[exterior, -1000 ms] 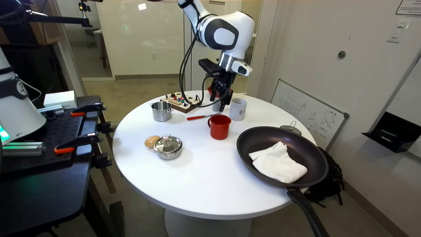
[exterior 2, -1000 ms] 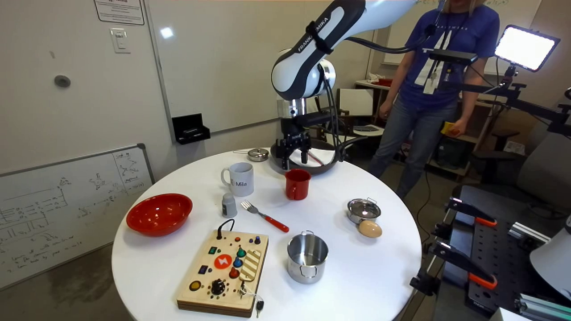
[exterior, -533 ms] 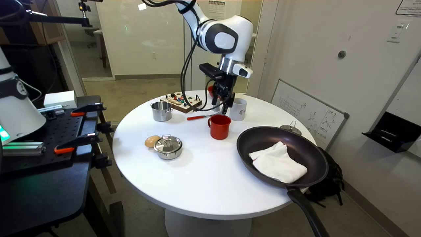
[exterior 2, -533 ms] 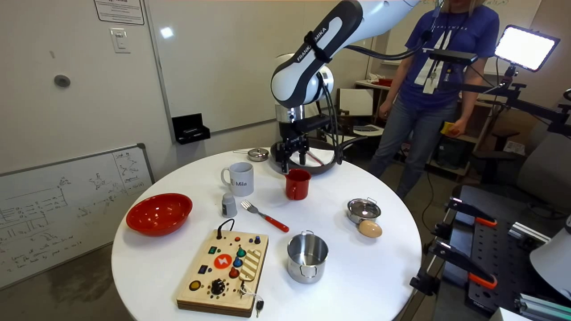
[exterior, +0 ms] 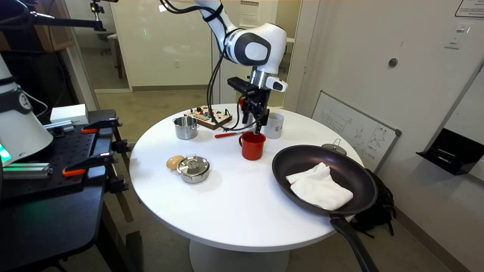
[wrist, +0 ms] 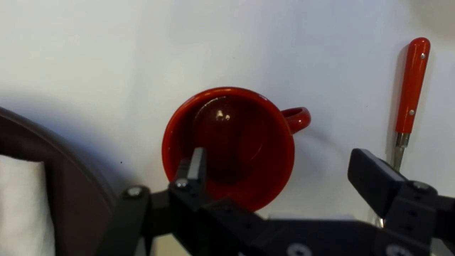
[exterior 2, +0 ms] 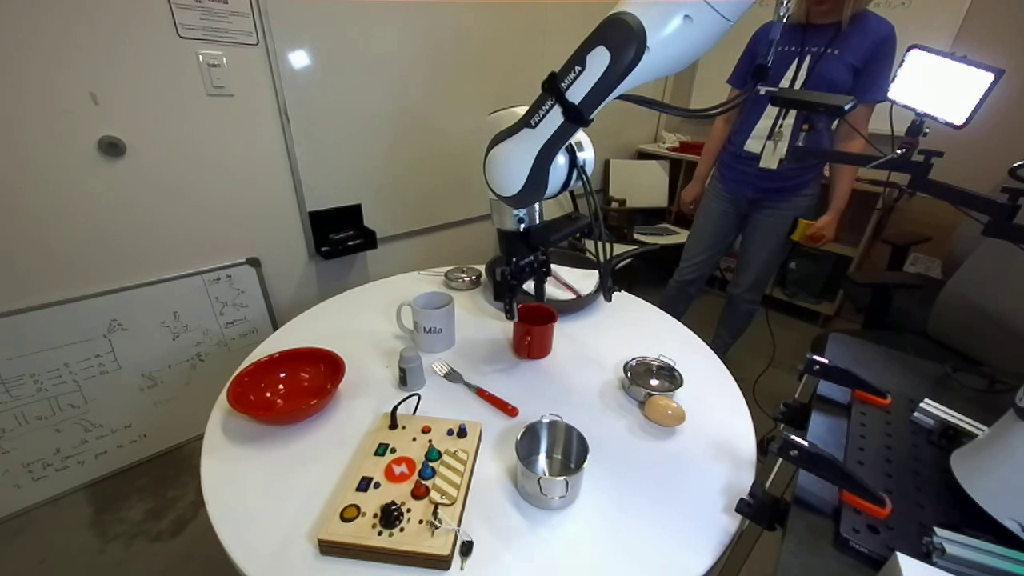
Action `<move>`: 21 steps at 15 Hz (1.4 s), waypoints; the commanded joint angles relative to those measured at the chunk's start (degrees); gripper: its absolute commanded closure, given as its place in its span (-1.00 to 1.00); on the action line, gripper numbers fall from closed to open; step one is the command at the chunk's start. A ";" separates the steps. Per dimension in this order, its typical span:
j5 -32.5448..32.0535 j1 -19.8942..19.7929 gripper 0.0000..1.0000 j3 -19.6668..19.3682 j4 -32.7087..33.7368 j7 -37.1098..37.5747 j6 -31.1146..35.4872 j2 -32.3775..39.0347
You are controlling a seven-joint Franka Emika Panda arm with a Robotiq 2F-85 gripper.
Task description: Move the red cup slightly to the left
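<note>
The gripper point(wrist: 280, 163) hung pointing down close to the rim of the red cup point(exterior: 252, 148), its jaws spread well apart, released. In the wrist view one jaw overlapped the cup's mouth, while the other stood clear of it on the handle's side, over toward the fork point(exterior 2: 478, 390) (whether the first jaw touched the rim, or reached below it, could not be told). The cup stood upright on the round white table point(exterior: 227, 211), between the black pan point(exterior: 342, 170) and the fork, its handle pointing away from the pan. A folded white cloth point(exterior: 321, 189) lay in the pan.

Near the cup stood a grey mug point(exterior 2: 436, 322) printed with the word Mila, and beside the mug a small grey shaker point(exterior 2: 411, 371). The fork, red-handled, lay flat on the table near the shaker. A red bowl point(exterior 2: 286, 386), wide and shallow, sat toward the table's edge, well apart from the cup. A wooden board point(exterior 2: 400, 492) with coloured knobs point(exterior 2: 426, 470) lay between the bowl and an uncovered steel pot point(exterior 2: 534, 486). Elsewhere on the table a lidded steel pot point(exterior: 194, 172) had a brown egg point(exterior: 174, 162) just beside it; whether the two touched could not be told. Near the pan was a small steel dish point(exterior 2: 463, 278). Above the cup rose the robot arm point(exterior 2: 544, 144), white with dark parts, and in an exterior view a person point(exterior 2: 792, 144) in a blue shirt stood beyond the table.
</note>
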 commanded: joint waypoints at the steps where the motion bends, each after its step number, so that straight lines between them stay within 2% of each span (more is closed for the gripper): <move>1: 0.47 -1.32 -1.00 1.44 1.61 -3.22 0.68 1.15; 5: 1.11 -2.74 -1.00 3.05 0.84 -7.04 3.58 1.29; 8: 1.45 -3.59 -1.00 4.09 1.48 -9.39 3.40 2.00; 20: 0.42 -2.44 -1.00 3.44 8.34 -8.85 0.57 7.74; 21: 0.47 -2.39 -0.68 3.33 8.85 -8.52 0.64 8.11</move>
